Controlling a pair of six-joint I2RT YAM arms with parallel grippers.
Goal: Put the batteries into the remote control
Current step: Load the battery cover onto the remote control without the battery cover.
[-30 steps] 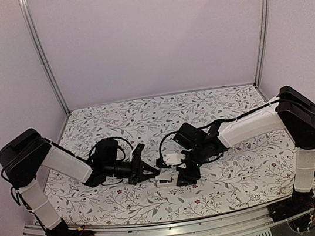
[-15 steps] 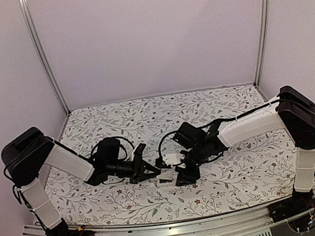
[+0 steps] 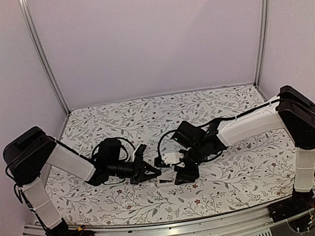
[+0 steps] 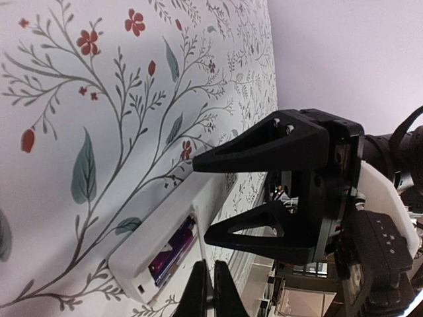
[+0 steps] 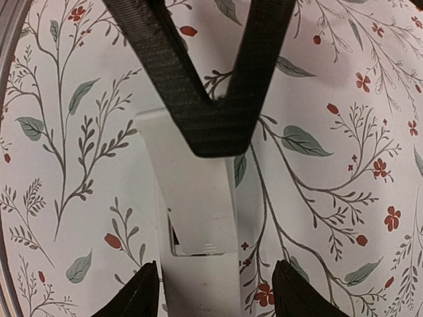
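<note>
**A flowered table inside a pale lilac booth**

We see a table (image 3: 145,114) covered with a white cloth, printed with grey-green leaves and small red flowers. Plain lilac walls (image 3: 151,36) close it at the back and on both sides. Two aluminium posts (image 3: 41,52) stand in the back corners, and a metal rail (image 3: 192,230) runs along the near edge. The light is soft and even.

The table (image 3: 145,115) is white, printed all over with grey-green leafy sprigs and small red flowers. The remote (image 5: 198,198) is plain white. The batteries (image 4: 173,249), toward 6 o'clock in the left wrist view, gleam purple over near-black. The left gripper (image 5: 213,135) and right gripper (image 5: 218,294) are matt black. The arms (image 3: 247,125) are white with black joints, the walls (image 3: 151,36) pale lilac, the rails (image 3: 41,52) silver.
</note>
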